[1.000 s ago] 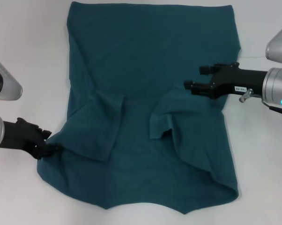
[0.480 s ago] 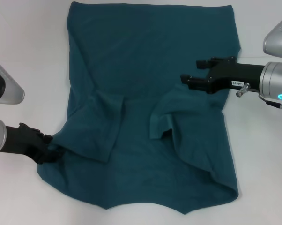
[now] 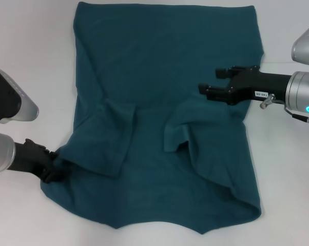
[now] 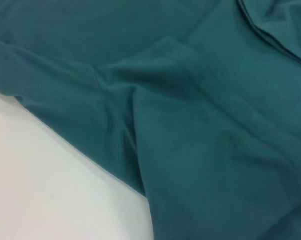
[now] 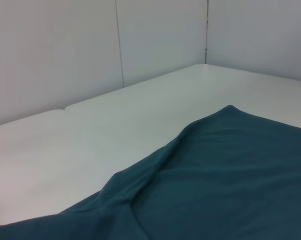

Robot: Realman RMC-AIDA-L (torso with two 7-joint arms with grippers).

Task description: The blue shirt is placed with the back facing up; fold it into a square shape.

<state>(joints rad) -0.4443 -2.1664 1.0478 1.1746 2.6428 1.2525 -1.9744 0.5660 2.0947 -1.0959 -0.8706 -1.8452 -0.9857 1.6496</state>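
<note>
Left pincer lower at blue shirt's edge

Blue shirt spread on white table, sleeves folded inward; left gripper at near-left edge; right gripper open above right side.

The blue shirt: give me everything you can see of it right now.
The blue shirt is plain dark teal, soft matte fabric, spread back up on the white table, hem at the far edge. Both sleeves are folded in over the middle, leaving creased flaps. The near edge is wavy and the near right corner is rumpled. The left gripper is at its near left edge, bunching the cloth. The right gripper, fingers open, is above the right side; contact isn't clear.
</note>
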